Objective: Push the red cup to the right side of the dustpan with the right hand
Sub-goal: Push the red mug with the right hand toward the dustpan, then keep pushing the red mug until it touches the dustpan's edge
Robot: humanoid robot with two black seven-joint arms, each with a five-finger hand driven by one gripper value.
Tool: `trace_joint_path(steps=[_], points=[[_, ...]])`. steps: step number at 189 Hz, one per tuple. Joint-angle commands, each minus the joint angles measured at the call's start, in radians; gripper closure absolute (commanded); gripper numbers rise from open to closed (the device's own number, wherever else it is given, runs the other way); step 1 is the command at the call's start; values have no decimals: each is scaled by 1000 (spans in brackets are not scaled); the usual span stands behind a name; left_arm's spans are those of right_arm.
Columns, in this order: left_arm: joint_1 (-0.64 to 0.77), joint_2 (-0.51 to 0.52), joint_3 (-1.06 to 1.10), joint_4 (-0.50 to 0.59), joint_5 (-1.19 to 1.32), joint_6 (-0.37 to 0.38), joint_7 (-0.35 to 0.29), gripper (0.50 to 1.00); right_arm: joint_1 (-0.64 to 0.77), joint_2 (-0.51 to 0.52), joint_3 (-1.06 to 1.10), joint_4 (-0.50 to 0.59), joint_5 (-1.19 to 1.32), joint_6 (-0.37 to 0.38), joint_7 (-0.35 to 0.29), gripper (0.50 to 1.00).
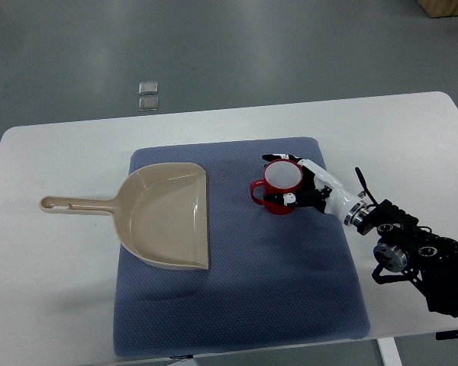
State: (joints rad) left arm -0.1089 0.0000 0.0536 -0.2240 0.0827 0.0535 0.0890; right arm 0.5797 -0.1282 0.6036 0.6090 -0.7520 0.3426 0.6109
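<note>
One red cup (282, 187) stands upright on the blue mat (237, 305), right of the dustpan (168, 217), with the right robot hand (301, 183) cupped against its right side, fingers wrapping it.

The right arm (420, 259) is cut off at the frame's lower right corner. The red cup (281, 185) hides part of the right hand (305, 187); its fingers are around the cup.

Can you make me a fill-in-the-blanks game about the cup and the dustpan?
1. The red cup stands on the ____ side of the dustpan.
2. The right hand has its fingers around the ____.
3. Cup and dustpan both sit on a blue ____.
4. The dustpan's handle points to the picture's ____.

Missing words: right; cup; mat; left
</note>
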Motion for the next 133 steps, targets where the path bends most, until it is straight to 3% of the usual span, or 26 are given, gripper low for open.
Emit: trace_joint_path(steps=[1,133], points=[[0,0,0,0,0,0,0,500,3,19,1,0,-1,-7,0,568],[0,0,2,0,0,0,0,500,15,94,-42,6,-1,-48,0,568]])
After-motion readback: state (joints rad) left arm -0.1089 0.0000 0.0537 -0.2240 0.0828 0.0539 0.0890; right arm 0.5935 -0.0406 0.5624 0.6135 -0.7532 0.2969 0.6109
